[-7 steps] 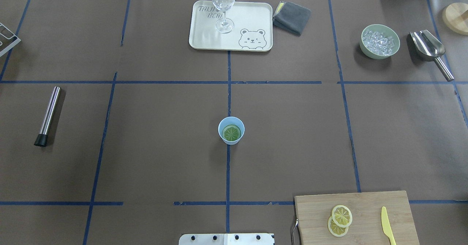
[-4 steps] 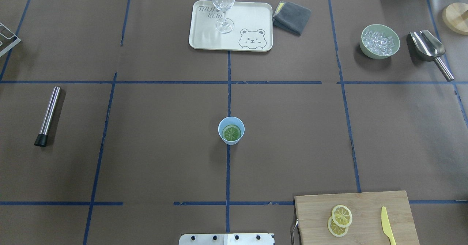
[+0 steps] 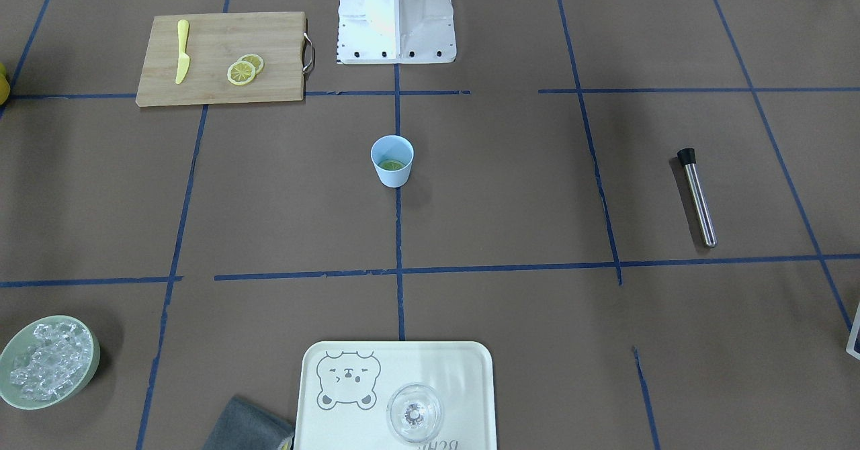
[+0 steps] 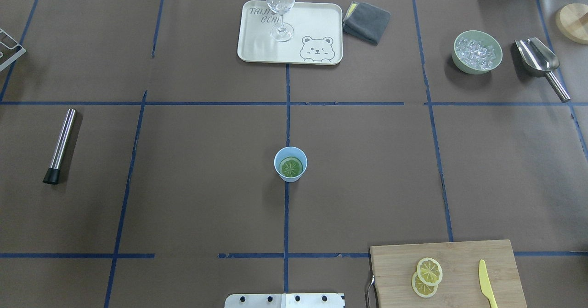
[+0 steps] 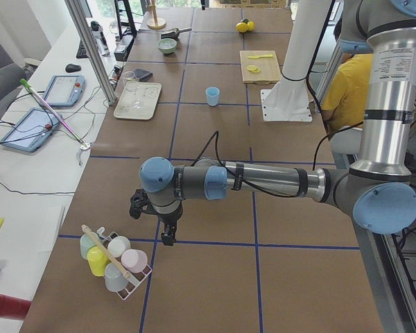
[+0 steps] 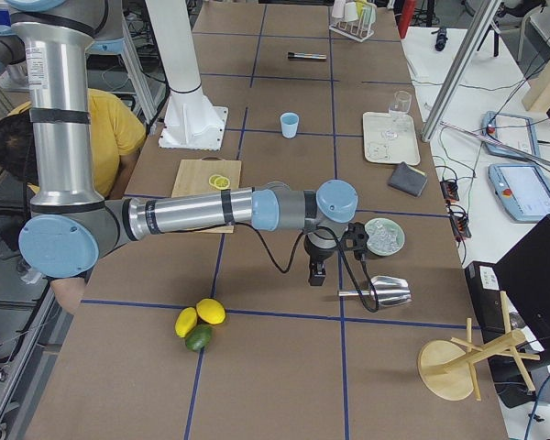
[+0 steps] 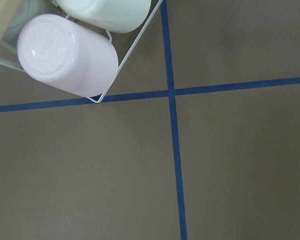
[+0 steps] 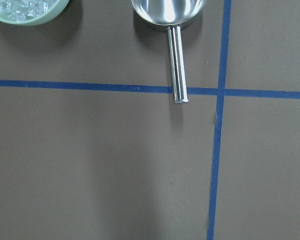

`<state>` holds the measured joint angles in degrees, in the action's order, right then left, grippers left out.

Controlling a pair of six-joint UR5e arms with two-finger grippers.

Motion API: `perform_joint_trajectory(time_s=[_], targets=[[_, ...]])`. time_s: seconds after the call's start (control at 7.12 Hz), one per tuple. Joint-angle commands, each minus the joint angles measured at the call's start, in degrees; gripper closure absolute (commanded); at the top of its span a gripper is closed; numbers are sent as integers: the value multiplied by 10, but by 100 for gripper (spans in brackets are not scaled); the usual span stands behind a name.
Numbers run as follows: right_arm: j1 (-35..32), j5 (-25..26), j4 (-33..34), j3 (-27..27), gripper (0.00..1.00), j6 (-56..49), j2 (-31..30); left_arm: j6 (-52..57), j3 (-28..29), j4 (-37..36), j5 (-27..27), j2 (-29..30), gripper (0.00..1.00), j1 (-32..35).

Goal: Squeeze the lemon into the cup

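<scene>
The light-blue cup (image 4: 290, 163) stands upright at the middle of the table, also in the front view (image 3: 392, 161). The lemon chunk (image 4: 291, 167) lies inside it, round segmented cut face up, looking yellow-green there. Neither gripper shows in the overhead view. My left gripper (image 5: 168, 232) hangs far off at the table's left end, beside a rack of cups (image 5: 114, 260). My right gripper (image 6: 317, 272) hangs at the right end, near the metal scoop (image 6: 385, 291). I cannot tell whether either is open or shut. Neither wrist view shows its fingers.
A cutting board (image 4: 459, 253) at front right holds two thin lemon slices (image 4: 428, 276) and a yellow knife (image 4: 487, 284). A tray (image 4: 317, 23) with a clear glass (image 4: 280, 4), an ice bowl (image 4: 477, 52) and a metal rod (image 4: 60, 145) lie around.
</scene>
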<state>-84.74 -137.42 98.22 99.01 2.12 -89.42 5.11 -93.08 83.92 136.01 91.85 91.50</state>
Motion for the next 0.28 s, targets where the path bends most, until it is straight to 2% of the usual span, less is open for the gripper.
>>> perform_joint_trajectory(time_s=[0.0,0.14], targets=[[-5,11,0,-1,0,-19,-1,-3,3,0,29,2,0,12],[-6,11,0,-1,0,-19,-1,-5,2,1,29,3,0,11]])
